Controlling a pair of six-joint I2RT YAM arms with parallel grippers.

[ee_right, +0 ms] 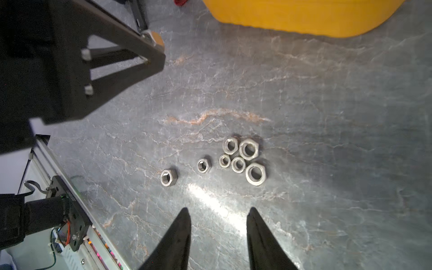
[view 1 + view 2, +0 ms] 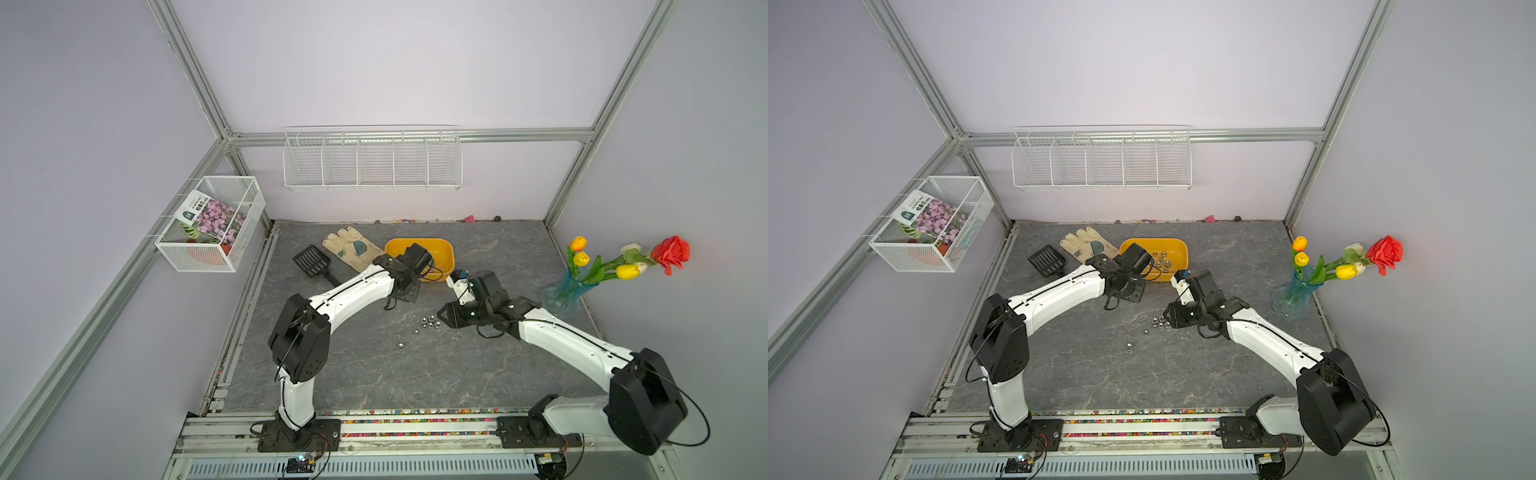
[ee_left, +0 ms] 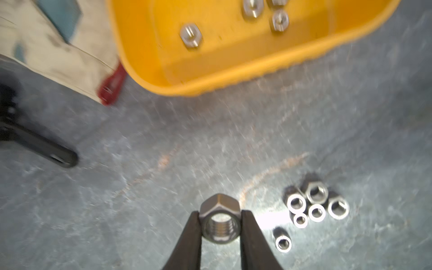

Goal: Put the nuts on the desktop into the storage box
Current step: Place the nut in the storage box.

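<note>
The left claw (image 3: 221, 216) is pinched on one nut, the held nut (image 3: 221, 221), its two black fingers (image 3: 192, 231) pressing opposite sides of the hexagon. The held nut sits right at the fingertips, clear of the desktop (image 3: 140, 140). Its threaded bore opens back towards the wrist camera, roughly along the fingers. It is squat, wider than it is thick, so it has no real long axis.

The storage box (image 3: 210, 79) lies ahead of the left claw's tips, on the desktop, apart from them. Its long side runs crosswise to the fingers, and its open top faces up. Several nuts in the box (image 3: 190, 35) rest on its floor, also seen in a top view (image 2: 1162, 259). A pale glove (image 3: 58, 53) lies just beside the box's end.

The right claw (image 1: 218, 211) is spread and holds nothing. The loose nuts (image 1: 243, 156) lie flat on the desktop just ahead of its tips, bores upward: five touching in a cluster, and two more (image 1: 168, 177) strung out singly to one side. In a top view this cluster (image 2: 430, 322) sits between the two claws, nearer the right claw. It lies on the robot's side of the left claw, away from the box.
</note>
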